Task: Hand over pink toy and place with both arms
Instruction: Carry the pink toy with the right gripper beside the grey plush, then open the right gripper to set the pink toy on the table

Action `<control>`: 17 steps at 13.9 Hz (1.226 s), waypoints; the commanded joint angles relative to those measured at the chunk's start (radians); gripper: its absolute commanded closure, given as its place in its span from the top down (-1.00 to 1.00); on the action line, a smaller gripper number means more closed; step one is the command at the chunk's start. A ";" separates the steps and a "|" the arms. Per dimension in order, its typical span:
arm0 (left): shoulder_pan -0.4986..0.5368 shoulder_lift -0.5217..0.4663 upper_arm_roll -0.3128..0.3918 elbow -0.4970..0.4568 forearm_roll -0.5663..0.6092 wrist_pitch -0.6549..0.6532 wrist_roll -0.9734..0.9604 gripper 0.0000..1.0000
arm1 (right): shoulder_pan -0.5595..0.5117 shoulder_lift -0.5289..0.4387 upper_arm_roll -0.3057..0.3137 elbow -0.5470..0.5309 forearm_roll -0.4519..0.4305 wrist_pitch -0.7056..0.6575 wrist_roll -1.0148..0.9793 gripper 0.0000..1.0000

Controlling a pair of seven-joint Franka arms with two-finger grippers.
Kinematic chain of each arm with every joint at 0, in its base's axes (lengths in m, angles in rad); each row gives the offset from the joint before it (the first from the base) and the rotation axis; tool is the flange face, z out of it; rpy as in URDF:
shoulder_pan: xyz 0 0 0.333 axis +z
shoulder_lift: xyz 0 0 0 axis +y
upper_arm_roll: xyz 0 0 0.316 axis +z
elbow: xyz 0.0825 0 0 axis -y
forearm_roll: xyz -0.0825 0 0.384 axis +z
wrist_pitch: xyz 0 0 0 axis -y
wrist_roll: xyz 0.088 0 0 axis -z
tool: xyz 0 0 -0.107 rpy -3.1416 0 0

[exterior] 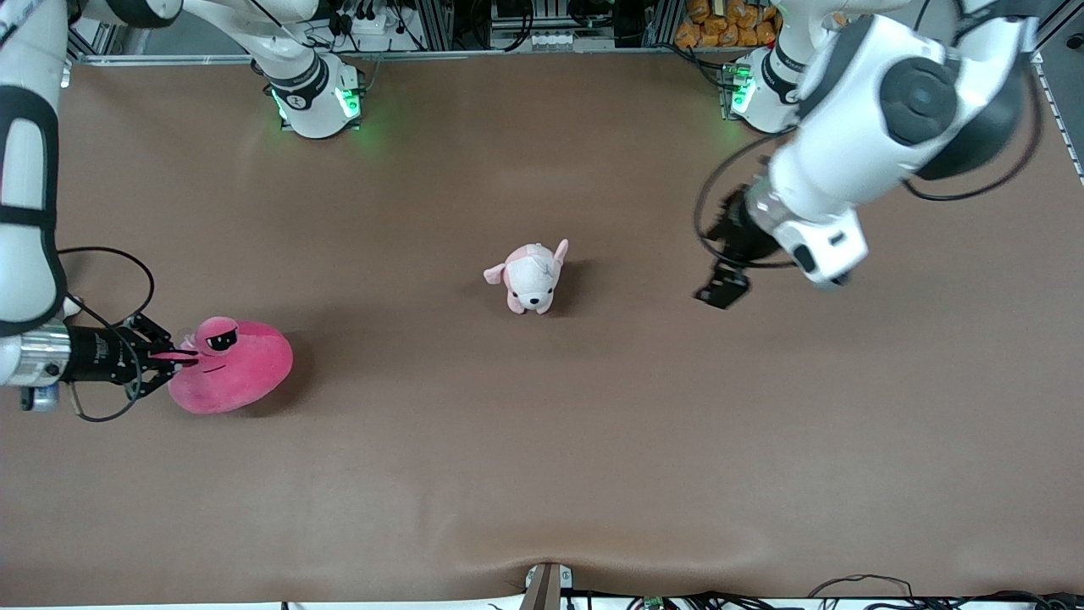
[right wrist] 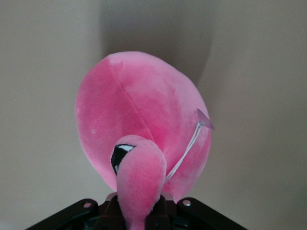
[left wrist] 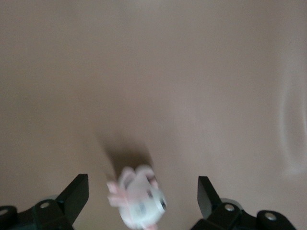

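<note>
The right gripper (exterior: 174, 357) is clamped on the pink toy (exterior: 237, 366) at its narrow snout, at the right arm's end of the table (exterior: 542, 474). The left gripper (exterior: 722, 288) hangs over bare table, fingers (left wrist: 74, 194) spread wide and empty, near a puppy plush (exterior: 531, 277) at mid-table

You have bare brown tabletop (exterior: 542, 474) along the whole edge nearest the front camera; the pale pink-and-white puppy plush (exterior: 529, 276) stands mid-table, the only obstacle between the pink toy (exterior: 237, 366) at the right arm's end and the left gripper (exterior: 721, 286).
</note>
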 commanded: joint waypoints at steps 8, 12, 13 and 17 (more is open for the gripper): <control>0.103 -0.013 -0.007 0.137 0.255 -0.207 0.717 1.00 | -0.100 0.016 0.083 0.207 0.066 -0.156 -0.241 1.00; 0.163 -0.023 0.005 0.137 0.257 -0.219 0.930 1.00 | -0.029 -0.038 0.091 0.353 0.031 -0.280 -0.257 1.00; 0.179 -0.039 0.005 0.137 0.257 -0.236 0.978 1.00 | -0.003 -0.071 0.091 0.357 0.008 -0.289 -0.288 1.00; 0.190 -0.111 0.022 0.112 0.249 -0.256 1.099 1.00 | 0.131 -0.205 0.091 0.355 -0.309 -0.317 -0.739 1.00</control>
